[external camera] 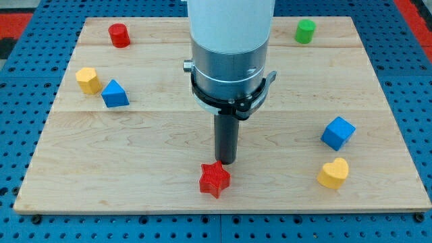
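My tip [225, 162] rests on the wooden board [169, 135] near the bottom centre of the view. Just below it, touching or nearly touching, lies the red star block [214, 179], slightly to the tip's left. At the view's right stand the blue cube [337, 132] and, below it, the yellow heart block [333, 173]. At the left are the yellow block [88, 79] and the blue triangular block [115, 94] side by side.
A red cylinder [119, 34] stands at the top left of the board and a green cylinder [305, 31] at the top right. The arm's white and grey body [229, 54] covers the top centre. Blue pegboard [412, 74] surrounds the board.
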Motion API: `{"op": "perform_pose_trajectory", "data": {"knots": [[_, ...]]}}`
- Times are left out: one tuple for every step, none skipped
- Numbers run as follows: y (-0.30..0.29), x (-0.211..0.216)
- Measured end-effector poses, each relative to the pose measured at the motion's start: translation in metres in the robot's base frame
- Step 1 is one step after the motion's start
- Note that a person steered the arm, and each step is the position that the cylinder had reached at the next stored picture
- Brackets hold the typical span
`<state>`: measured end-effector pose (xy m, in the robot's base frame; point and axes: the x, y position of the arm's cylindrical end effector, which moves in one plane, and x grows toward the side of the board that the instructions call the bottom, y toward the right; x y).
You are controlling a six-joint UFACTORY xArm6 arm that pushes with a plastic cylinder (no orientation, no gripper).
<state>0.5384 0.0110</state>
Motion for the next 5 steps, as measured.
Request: {"op": "perform_pose_trajectory", "data": {"knots": [[0.000, -0.022], [0.000, -0.036], [0.000, -0.045], [0.000, -0.052], [0.000, -0.058]]}}
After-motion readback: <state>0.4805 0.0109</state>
